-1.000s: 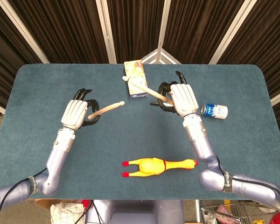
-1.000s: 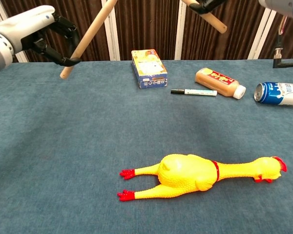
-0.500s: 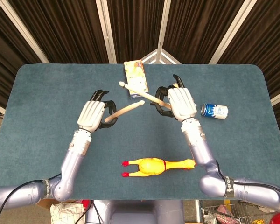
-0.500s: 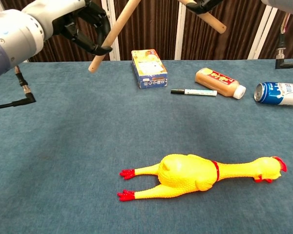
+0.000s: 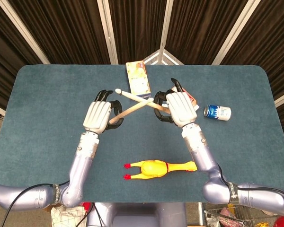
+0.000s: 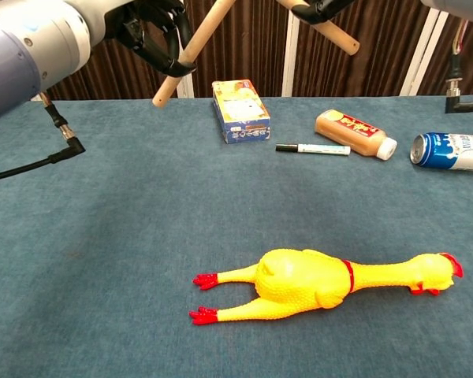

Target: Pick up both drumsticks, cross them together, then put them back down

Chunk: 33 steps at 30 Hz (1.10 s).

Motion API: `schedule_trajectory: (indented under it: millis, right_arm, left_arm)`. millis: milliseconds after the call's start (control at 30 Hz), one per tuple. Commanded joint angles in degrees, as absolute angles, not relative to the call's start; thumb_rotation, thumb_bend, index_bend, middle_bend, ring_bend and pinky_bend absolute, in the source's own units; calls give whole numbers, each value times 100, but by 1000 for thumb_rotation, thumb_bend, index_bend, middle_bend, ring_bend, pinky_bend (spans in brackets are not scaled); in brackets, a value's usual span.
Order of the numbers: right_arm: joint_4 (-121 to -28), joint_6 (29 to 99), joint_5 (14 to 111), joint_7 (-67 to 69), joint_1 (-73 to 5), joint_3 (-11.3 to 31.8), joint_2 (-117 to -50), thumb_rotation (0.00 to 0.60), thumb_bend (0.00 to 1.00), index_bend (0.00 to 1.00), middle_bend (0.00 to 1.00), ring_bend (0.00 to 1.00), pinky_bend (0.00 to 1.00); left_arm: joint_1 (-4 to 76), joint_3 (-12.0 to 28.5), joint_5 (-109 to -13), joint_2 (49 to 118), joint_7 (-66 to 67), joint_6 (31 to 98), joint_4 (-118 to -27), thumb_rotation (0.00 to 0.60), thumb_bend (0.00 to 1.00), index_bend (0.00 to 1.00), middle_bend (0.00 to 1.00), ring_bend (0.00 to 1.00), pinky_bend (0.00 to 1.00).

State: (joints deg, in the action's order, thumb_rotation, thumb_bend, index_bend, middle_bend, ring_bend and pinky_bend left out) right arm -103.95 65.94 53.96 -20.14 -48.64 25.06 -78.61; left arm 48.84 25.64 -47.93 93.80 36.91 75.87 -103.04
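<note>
While both hands are raised above the tabletop [image 5: 47,109], each grips one drumstick. The left hand [image 5: 98,116] has its fingers [image 5: 102,95] curled around the left stick [image 5: 132,108], which runs up and to the right from the grip. The right hand [image 5: 178,108] has its fingers [image 5: 176,84] closed around the right stick [image 5: 132,96], which runs up and to the left to a rounded tip. In the head view the two sticks overlap in an X between the hands, just below the box's near end; whether they touch cannot be told. In the chest view the butt ends of both sticks hang in the air, clear of the tabletop.

On the tabletop lie a rubber chicken [image 6: 323,279] nearest the robot, and further back the box, a marker [image 6: 313,148], a bottle [image 6: 355,133] on its side, and a can [image 6: 449,151] on its side to the right.
</note>
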Motion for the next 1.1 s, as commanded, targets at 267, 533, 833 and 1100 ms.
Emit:
schedule_trajectory:
  millis: [267, 533, 833, 1100]
  right_arm:
    - [-10422, 6620, 5390, -2045, -4891, 2410, -7870, 600, 518, 715, 618, 442, 48]
    - [-10438, 6616, 5405, -2036, -4886, 2335, -7836, 600, 517, 715, 618, 442, 48]
    - [-10501, 6645, 5442, -2048, -4907, 2270, -7875, 600, 518, 716, 618, 442, 48]
    - [-10555, 6688, 5417, -2086, -4923, 2253, -7885, 600, 518, 716, 618, 442, 48]
  left_arm:
    - [5008, 2562, -4656, 9428, 3820, 7699, -10345, 600, 443, 603, 594, 134, 98]
    - [5064, 2595, -4672, 9439, 3791, 7803, -10373, 600, 443, 604, 595, 134, 98]
    - [5134, 2552, -4675, 9496, 3879, 7913, -10393, 600, 442, 604, 596, 134, 98]
    - [5180, 2493, -4629, 9562, 3914, 7931, -10337, 600, 442, 604, 596, 134, 98]
